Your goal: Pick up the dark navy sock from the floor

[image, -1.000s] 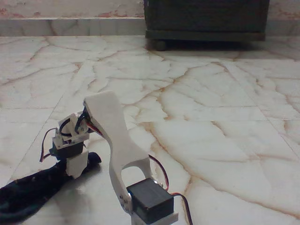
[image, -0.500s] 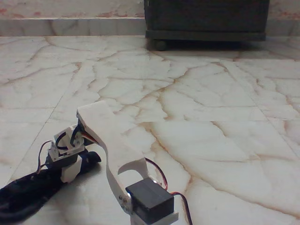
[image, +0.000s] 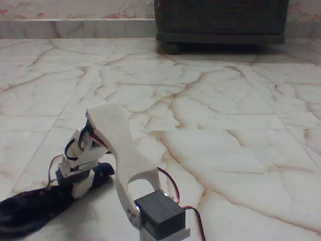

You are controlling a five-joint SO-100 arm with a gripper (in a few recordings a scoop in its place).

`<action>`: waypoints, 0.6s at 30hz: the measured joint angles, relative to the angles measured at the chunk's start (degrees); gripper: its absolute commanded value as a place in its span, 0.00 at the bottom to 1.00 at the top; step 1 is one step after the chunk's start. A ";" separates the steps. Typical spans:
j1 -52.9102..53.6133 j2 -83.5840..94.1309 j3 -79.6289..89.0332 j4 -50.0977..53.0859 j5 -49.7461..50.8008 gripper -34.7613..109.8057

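Observation:
The dark navy sock [image: 30, 208] lies limp on the cream marble floor [image: 225, 125] at the bottom left, its far end reaching to just right of the gripper. My gripper [image: 82, 188] is low on the sock near that end, and a white finger [image: 80, 187] presses into the fabric. The wrist block hides how the jaws stand, so I cannot tell whether they grip the cloth. The white upper arm [image: 120, 145] arches over from the base servo [image: 160, 216] at the bottom centre.
A dark wooden cabinet [image: 220, 20] on round feet stands at the back, right of centre. A low marble ledge [image: 75, 27] runs along the back wall. Open tiled floor spreads across the middle and right.
The gripper dipped lower toward the sock, then shifted slightly right. The sock's far end moved a little to the right with it, and the arm's elbow sits lower than a second ago.

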 measured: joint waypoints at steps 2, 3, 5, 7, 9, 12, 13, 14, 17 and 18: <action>1.41 7.12 10.72 -3.69 0.00 0.24; 1.49 8.00 11.34 -4.04 -0.44 0.24; 2.29 14.33 18.54 -5.98 -2.37 0.24; 3.34 18.37 24.08 -7.29 -4.22 0.24; 3.96 21.88 28.56 -8.00 -5.19 0.24; 5.36 30.85 37.53 -9.49 -8.26 0.24; 5.45 32.08 38.23 -9.76 -8.88 0.24; 5.45 32.26 38.23 -9.76 -8.96 0.24; 7.38 35.77 47.72 -9.93 -11.78 0.24; 11.78 47.72 53.61 -9.32 -18.37 0.24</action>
